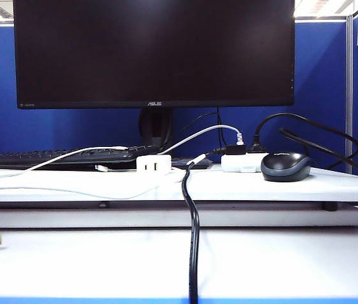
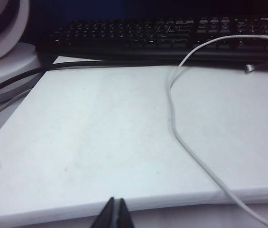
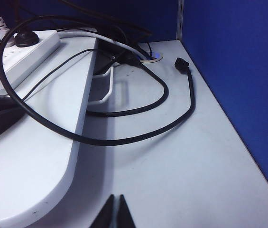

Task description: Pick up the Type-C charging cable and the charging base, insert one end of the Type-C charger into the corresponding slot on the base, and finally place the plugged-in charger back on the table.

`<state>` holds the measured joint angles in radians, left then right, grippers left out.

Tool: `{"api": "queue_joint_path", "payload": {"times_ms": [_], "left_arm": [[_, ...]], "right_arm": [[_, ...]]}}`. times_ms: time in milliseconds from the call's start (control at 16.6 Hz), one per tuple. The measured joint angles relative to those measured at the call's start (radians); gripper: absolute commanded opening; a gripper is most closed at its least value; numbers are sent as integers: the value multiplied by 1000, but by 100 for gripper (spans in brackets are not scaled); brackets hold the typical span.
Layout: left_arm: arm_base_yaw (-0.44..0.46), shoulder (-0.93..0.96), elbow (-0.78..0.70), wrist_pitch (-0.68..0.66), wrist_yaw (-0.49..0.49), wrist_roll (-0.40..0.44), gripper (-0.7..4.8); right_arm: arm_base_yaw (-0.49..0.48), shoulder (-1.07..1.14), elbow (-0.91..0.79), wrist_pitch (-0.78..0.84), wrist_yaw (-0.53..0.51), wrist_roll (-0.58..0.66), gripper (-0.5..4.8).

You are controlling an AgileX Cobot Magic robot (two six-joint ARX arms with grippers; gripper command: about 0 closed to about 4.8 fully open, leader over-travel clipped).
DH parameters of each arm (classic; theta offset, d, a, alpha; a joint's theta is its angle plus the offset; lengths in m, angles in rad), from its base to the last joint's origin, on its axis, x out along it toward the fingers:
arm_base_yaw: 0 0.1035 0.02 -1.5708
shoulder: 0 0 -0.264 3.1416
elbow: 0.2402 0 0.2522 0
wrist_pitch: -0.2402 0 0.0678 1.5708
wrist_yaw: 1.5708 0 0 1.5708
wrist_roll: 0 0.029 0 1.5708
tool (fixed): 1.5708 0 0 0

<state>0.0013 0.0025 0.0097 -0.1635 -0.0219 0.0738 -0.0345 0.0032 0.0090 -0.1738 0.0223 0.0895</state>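
The charging base (image 1: 153, 164), a small white block, stands on the raised white board (image 1: 261, 189) below the monitor. The thin white Type-C charging cable (image 1: 58, 154) loops from the keyboard across the left of the board; the left wrist view shows the cable (image 2: 174, 109) snaking over the board. My left gripper (image 2: 115, 203) is shut and empty, hovering off the board's near edge, apart from the cable. My right gripper (image 3: 115, 199) is shut and empty over the bare table (image 3: 181, 180) beside the board's rounded end. Neither gripper shows in the exterior view.
A thick black cable (image 1: 193, 240) hangs over the board's front across the table (image 1: 71, 259). A white power strip (image 1: 242, 163) with black plugs and a dark mouse (image 1: 286, 166) sit right of the base. Black cable loops (image 3: 124, 140) lie near the blue partition (image 3: 238, 71). A keyboard (image 2: 162, 33) lies behind.
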Motion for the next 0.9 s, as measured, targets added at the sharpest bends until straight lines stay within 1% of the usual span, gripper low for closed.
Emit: {"api": "queue_joint_path", "payload": {"times_ms": [240,300,361,481,541,721,901], "left_arm": [[0,0,0,-1,-1,-1,-5],[0,0,0,-1,-1,-18,-5],[0,0,0,-1,-1,-64,-5],[0,0,24,-24,-18,-119,-5],[0,0,52,-26,-40,-138,-5],[0,0,142,13,-101,-158,-5],[0,15,221,18,-113,-161,-5]], "right_arm": [[0,0,0,0,0,0,-1],[0,0,0,0,0,1,-1],[0,0,0,0,0,55,-1],[0,0,3,-4,-6,194,-1],[0,0,18,-22,-25,226,-1],[0,0,121,-21,-42,232,-1],[0,15,228,-15,-46,201,-1]]}}
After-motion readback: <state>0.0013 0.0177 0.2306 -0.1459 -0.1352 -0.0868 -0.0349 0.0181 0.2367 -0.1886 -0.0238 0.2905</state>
